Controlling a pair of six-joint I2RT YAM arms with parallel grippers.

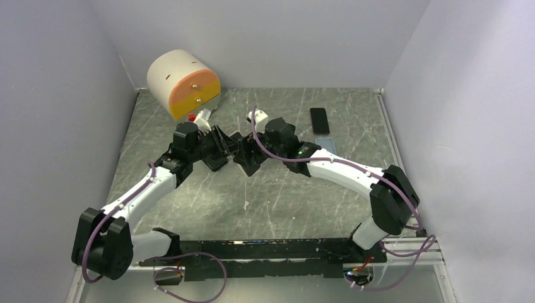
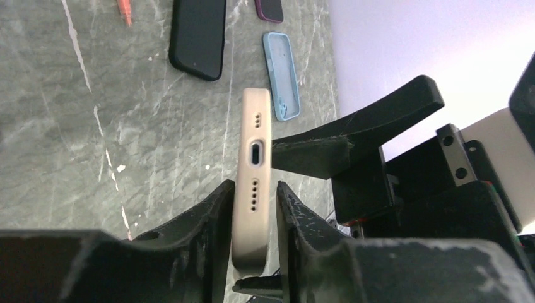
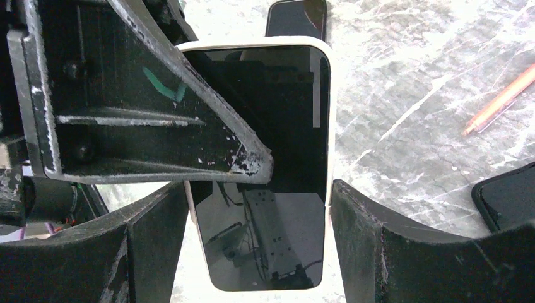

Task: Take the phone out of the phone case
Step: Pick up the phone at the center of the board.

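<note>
Left gripper (image 2: 255, 189) jaws are clamping the stiff, slick, glass-fronted phone (image 2: 257, 126) across its faces, while right gripper (image 3: 258, 189) jaws are hugging its long edges, probably the safest hold.

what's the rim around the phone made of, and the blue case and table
Phone rim: matte beige, no glare, likely a silicone or plastic case, possibly its frame. Blue case: matte, thin walls, probably silicone. Table: grey with white veins, marble-look, maybe laminate.
</note>
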